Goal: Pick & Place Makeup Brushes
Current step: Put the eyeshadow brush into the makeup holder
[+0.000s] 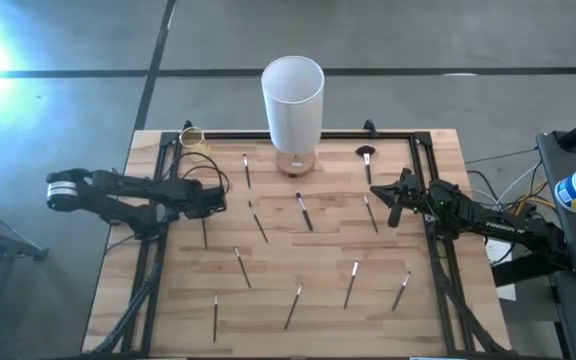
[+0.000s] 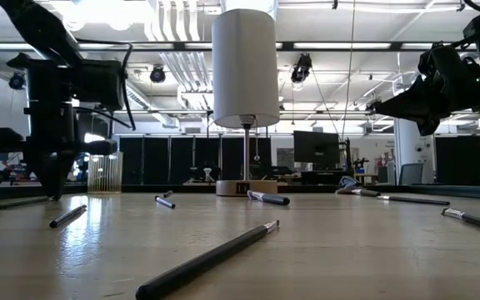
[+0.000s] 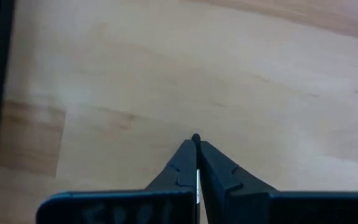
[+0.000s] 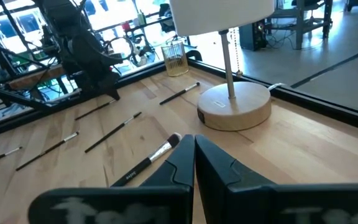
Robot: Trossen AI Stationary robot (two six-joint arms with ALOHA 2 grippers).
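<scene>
Several thin dark makeup brushes with silvery ends lie scattered on the wooden table (image 1: 168,290); one with a fluffy dark head (image 1: 365,153) lies at the far right. My left gripper (image 1: 208,207) stands at the table's left, pointing steeply down, shut on the far end of one makeup brush (image 1: 206,236). My right gripper (image 1: 393,200) hangs level above the table's right side, shut with nothing in it; another brush (image 4: 146,163) lies on the table below its fingers. My left gripper pinches one end of the makeup brush (image 3: 195,137) between its two fingertips, coming from above and pointing steeply down. A thin silvery strip (image 3: 197,184) shows in the slit between the fingers. The rest of the brush (image 2: 23,202) lies flat on the table, reaching toward the near edge.
A tall white cylinder (image 1: 293,95) on a round wooden base (image 4: 234,106) stands at the far middle. A small yellowish clear cup (image 1: 193,137) sits at the far left corner. Black rails (image 1: 423,150) frame the table.
</scene>
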